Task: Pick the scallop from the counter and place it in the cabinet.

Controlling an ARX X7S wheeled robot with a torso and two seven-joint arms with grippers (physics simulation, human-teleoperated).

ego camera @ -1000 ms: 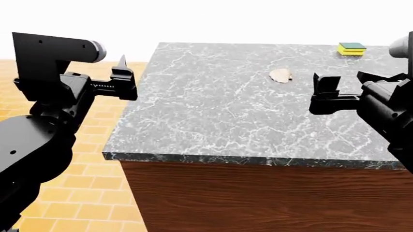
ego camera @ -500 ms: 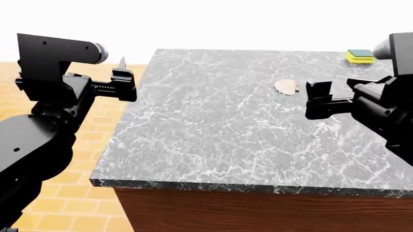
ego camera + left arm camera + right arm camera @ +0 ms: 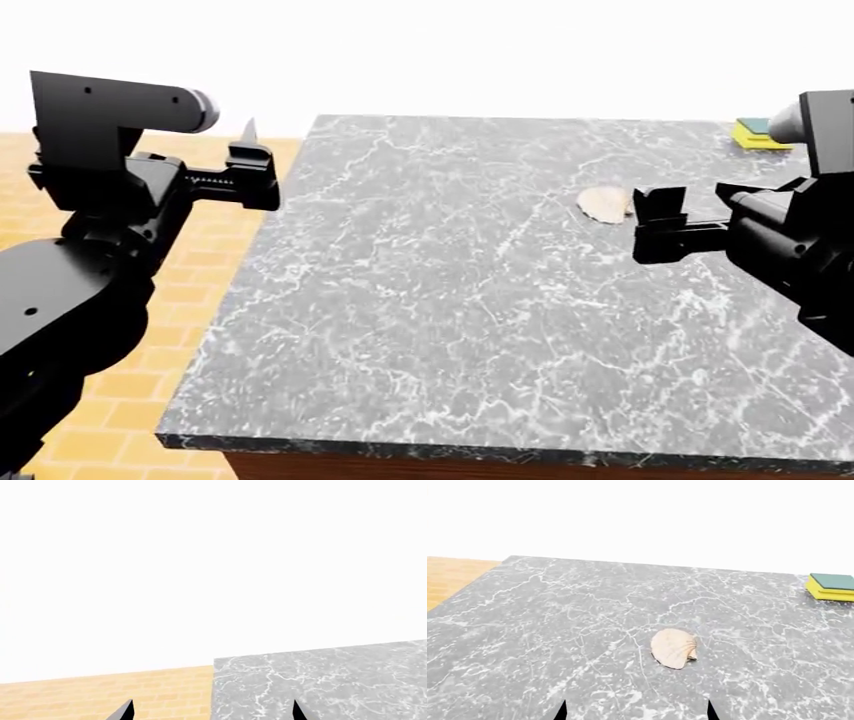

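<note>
The scallop (image 3: 605, 203), a pale tan ribbed shell, lies on the counter's (image 3: 441, 300) grey marble top toward the far right. My right gripper (image 3: 651, 226) hovers just to its right, jaws open and empty. In the right wrist view the scallop (image 3: 674, 648) lies ahead of the open right gripper (image 3: 636, 711), roughly centred between the two fingertips but apart from them. My left gripper (image 3: 254, 165) hangs open beside the counter's left edge, over the floor; in its wrist view the left gripper (image 3: 211, 711) straddles the edge of the counter (image 3: 333, 680). The cabinet is almost out of view.
A yellow-and-green sponge block (image 3: 761, 133) sits at the far right corner of the marble, also seen as the sponge (image 3: 832, 587) beyond the shell. Orange tiled floor (image 3: 200, 300) lies left of the counter.
The counter has come closer and lower in the head view. My right gripper has closed in on the scallop from the right. The left gripper has hardly moved.
</note>
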